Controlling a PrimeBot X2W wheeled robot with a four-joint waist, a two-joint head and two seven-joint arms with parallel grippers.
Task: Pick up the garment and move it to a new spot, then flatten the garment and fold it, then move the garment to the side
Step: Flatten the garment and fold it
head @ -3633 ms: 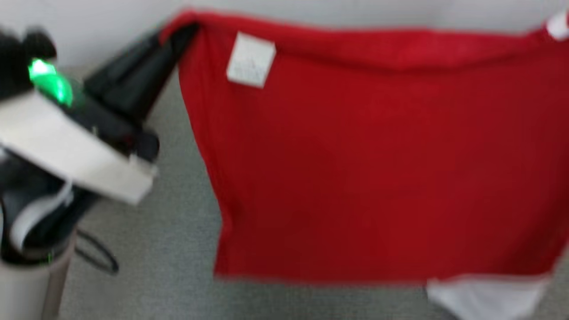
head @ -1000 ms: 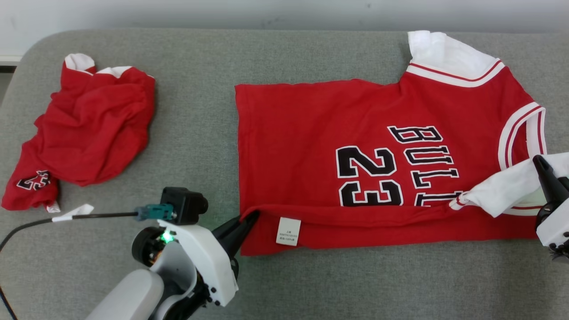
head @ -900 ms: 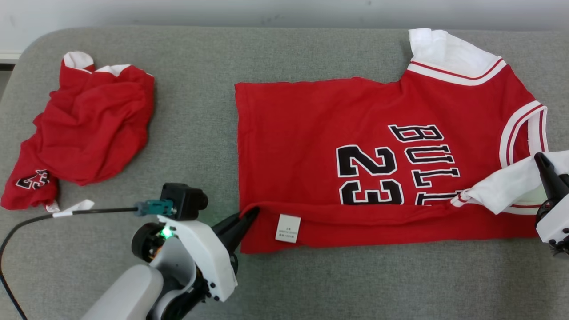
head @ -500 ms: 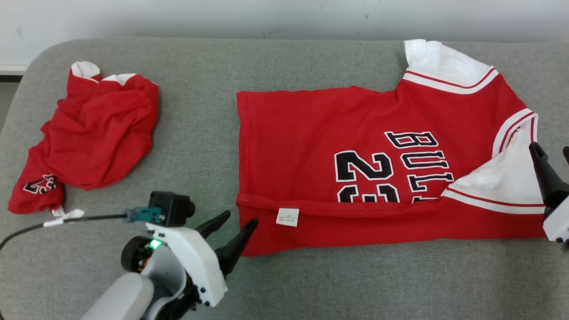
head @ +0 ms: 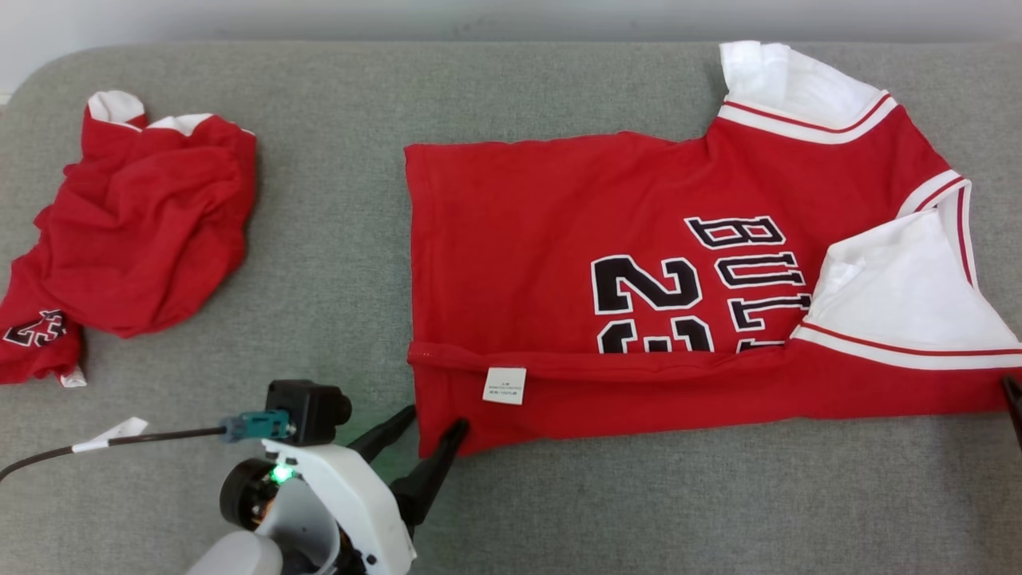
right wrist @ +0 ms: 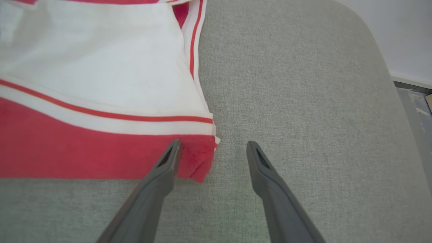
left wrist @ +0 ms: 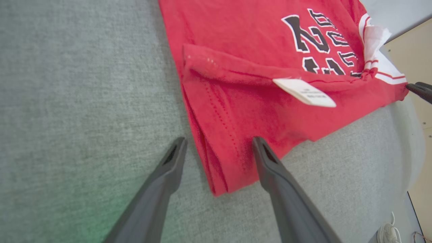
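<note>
A red jersey printed "BULLS 23" lies spread on the grey padded surface. Its near edge is folded over, showing a white label, and a white sleeve lies flat at the right. My left gripper is open at the jersey's near left corner. In the left wrist view that gripper straddles the corner of the jersey without pinching it. My right gripper is open at the right corner of the jersey, one finger over the red hem. A dark fingertip of it shows in the head view.
A second red garment lies crumpled at the far left of the surface. A cable with a teal plug runs to the left wrist. A pale wall runs behind, and floor lies past the right end.
Both grippers opened and let go of the jersey, then drew back a little toward the near edge. The white sleeve dropped flat. The head camera shifted slightly.
</note>
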